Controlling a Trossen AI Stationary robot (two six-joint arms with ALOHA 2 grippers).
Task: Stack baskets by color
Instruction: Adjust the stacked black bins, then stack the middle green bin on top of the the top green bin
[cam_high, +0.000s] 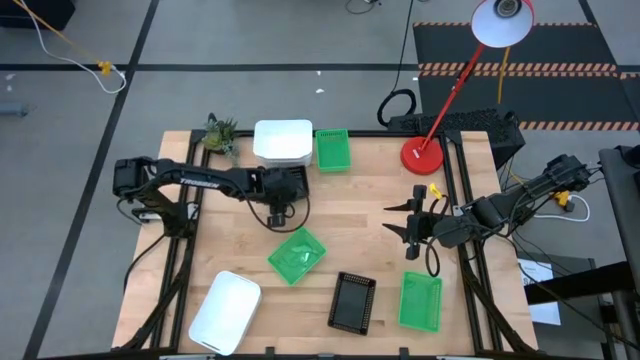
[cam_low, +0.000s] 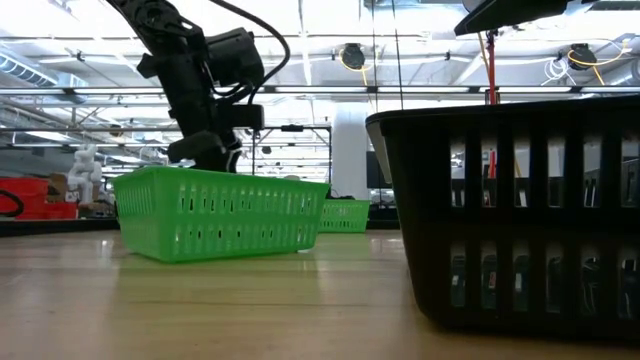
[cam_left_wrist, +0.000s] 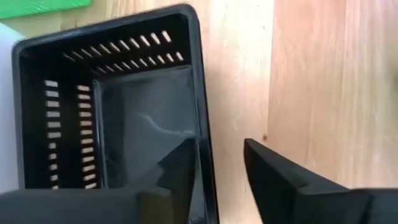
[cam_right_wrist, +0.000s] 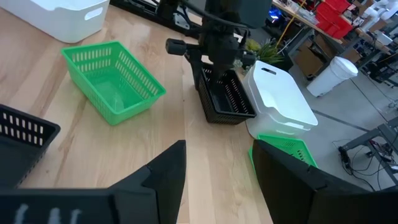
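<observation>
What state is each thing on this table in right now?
Rear black basket: upright, empty, on table.
Left gripper: fingers open, straddling that basket's wall.
Right gripper: open, empty, above table.
Middle green basket: upright, empty, unstacked.
Front black basket: upright, empty, unstacked.

No text, label, brand, number or sign can be read in any of the views, except the brand "TROSSEN" on the left arm. The baskets, the table and the right arm carry no legible marking. The papers at the table's right edge are too small to read.
</observation>
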